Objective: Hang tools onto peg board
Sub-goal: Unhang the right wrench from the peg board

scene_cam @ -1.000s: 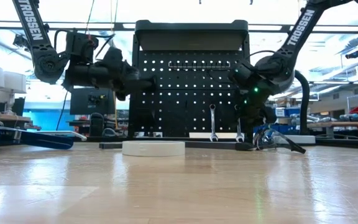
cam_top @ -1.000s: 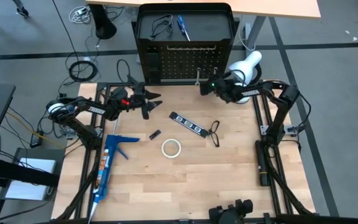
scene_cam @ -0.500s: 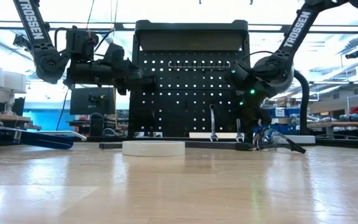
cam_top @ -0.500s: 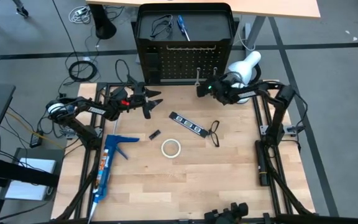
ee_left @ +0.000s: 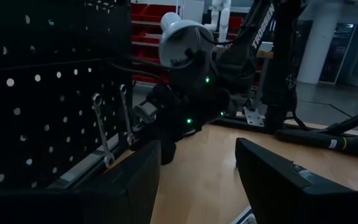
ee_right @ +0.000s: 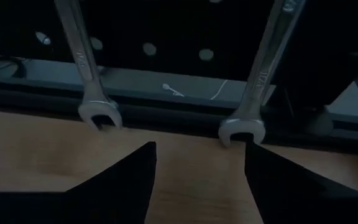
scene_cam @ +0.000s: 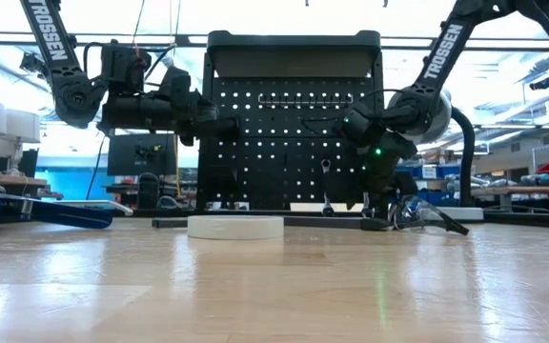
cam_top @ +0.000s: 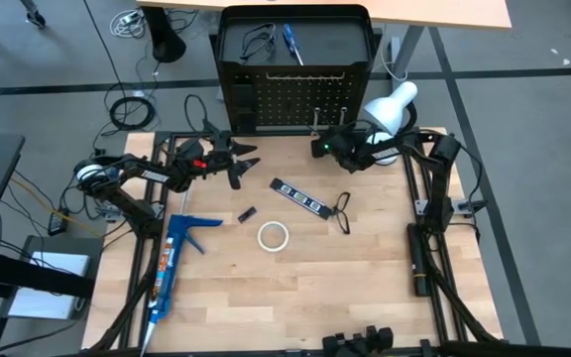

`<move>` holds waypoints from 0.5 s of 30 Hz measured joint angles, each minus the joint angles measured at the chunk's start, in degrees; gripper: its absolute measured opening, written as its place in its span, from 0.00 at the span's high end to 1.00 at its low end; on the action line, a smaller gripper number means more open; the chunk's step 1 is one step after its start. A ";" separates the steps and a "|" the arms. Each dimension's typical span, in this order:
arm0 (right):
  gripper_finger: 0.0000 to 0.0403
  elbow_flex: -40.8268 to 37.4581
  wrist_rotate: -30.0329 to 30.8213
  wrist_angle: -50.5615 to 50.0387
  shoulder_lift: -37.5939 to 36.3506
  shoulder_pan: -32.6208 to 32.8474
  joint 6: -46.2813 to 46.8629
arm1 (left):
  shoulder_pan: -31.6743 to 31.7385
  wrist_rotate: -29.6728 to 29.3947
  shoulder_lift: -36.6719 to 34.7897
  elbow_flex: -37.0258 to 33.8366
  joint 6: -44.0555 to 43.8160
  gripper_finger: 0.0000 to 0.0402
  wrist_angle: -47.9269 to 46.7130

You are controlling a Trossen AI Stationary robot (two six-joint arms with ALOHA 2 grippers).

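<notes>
Both end effectors (cam_top: 246, 159) (cam_top: 317, 145) apparently open, empty

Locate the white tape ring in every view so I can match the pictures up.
High view: white tape ring flat on the table, centre, nearer than the black strip.
Low view: wide white band in the foreground, left of centre.
Left wrist view: not in it.
Right wrist view: not in it.
Shared landmark: the peg board behind it.
</notes>
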 joint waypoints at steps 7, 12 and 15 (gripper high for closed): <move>0.42 5.41 -3.37 -8.36 -0.17 3.77 2.07 | 0.00 0.36 0.00 0.00 -0.02 0.47 -0.07; 0.43 12.56 -2.21 -18.11 -0.66 6.23 3.91 | 0.00 1.09 0.00 0.00 -0.02 0.47 -0.28; 0.43 16.62 -2.91 -21.16 -0.35 6.13 3.60 | 0.00 1.14 0.00 0.00 -0.02 0.47 -0.25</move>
